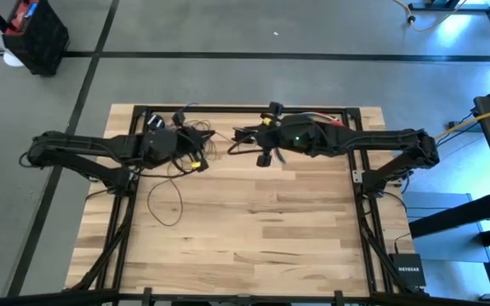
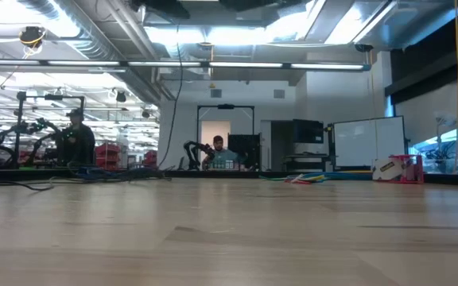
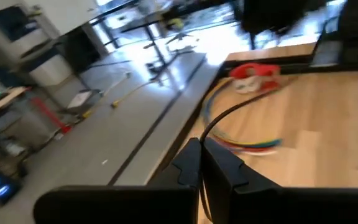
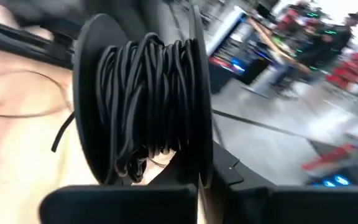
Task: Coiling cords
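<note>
The near half of the table is bare wood from left edge to right edge, with open room for both arms.

Farther in, left of centre, a loose loop of the cords lies flat on the wood. Its long axis runs near to far, and it leads up into a tangle of small loops under the left arm.

The left gripper hangs over that tangle, left of centre in the far half. Its fingers are closed on one strand, which leaves the fingertips and runs toward the right.

The right gripper faces it from the right, near it but apart. Its fingers are closed on the flange of a black spool. The spool carries many turns of cord, and a free end sticks out to one side.

Along the far edge, a bundle of multicoloured wires and a red tape dispenser lie beside the black frame rail.
</note>
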{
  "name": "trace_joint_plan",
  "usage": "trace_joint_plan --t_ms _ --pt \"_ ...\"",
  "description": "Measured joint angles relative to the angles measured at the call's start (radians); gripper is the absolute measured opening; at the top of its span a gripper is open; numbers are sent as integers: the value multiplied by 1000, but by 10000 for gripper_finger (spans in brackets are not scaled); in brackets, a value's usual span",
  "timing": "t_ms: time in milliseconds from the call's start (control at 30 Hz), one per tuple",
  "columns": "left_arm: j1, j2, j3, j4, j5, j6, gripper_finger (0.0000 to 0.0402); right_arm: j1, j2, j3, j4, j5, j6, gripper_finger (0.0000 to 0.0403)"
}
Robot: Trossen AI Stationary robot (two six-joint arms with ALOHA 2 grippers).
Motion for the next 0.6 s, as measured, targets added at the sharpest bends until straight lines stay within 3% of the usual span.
trace_joint_plan --t_ms 133,467,600 --pt "49 -2 -20 18 -38 0 4 1 -9 0 7 -109 17 2" --pt "64 -87 -20 63 -26 36 5 5 -10 2 -58 -95 21 2" --pt "66 -95 -20 32 45 -7 5 7 -10 2 1 -105 14 2"
